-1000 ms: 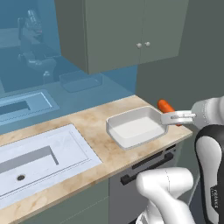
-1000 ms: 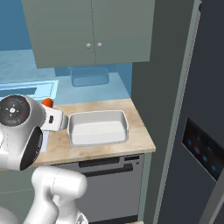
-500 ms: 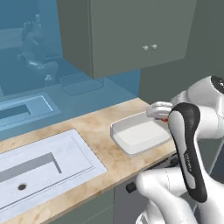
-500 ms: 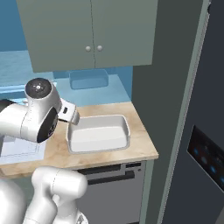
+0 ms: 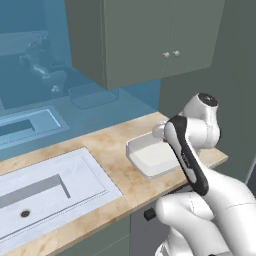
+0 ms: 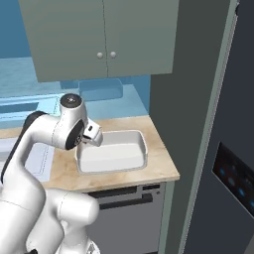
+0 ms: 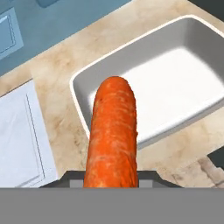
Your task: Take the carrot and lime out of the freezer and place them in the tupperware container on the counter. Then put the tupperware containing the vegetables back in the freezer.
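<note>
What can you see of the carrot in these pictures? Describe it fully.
The carrot is stubby, orange-red, with a rough, mottled skin and a rounded end. In the hand view it rises from between the gripper's fingers, held, its tip over the inside of the empty white tupperware container on the beige marbled counter. Its lower end is hidden.

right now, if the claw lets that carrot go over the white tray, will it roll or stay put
The carrot looks round and tapered, so it would probably roll a little, curving toward its thin end. The tupperware container has a raised rim all round, which should likely stop it. It looks stiff, so it shouldn't flop or bend on landing.
</note>
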Robot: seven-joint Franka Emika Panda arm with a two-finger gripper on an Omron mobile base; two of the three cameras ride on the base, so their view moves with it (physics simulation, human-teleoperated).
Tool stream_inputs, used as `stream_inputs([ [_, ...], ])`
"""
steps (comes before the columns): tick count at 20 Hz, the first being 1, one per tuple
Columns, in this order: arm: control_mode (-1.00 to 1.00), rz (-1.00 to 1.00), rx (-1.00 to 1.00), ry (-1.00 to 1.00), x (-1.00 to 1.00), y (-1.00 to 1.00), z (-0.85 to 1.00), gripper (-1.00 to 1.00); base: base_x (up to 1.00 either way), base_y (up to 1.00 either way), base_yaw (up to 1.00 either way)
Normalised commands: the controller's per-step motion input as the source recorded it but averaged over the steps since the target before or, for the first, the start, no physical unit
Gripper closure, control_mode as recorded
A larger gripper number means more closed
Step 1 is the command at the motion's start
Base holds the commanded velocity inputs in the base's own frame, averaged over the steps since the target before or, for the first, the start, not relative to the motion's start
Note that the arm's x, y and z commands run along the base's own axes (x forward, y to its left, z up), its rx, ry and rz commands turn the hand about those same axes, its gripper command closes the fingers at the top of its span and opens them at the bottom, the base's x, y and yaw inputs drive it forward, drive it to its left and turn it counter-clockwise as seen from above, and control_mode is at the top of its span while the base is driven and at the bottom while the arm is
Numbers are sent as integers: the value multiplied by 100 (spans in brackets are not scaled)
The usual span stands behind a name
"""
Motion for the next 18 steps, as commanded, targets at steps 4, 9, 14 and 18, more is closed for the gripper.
stream_inputs([
  [4,-100,-7,-2,0,74,0,-59,100,0,0,0],
  [9,-100,-7,-1,0,58,0,-54,100,0,0,0],
  [14,-100,-7,-1,0,40,0,-59,100,0,0,0],
  [18,-100,-5,0,0,30,0,-30,100,0,0,0],
])
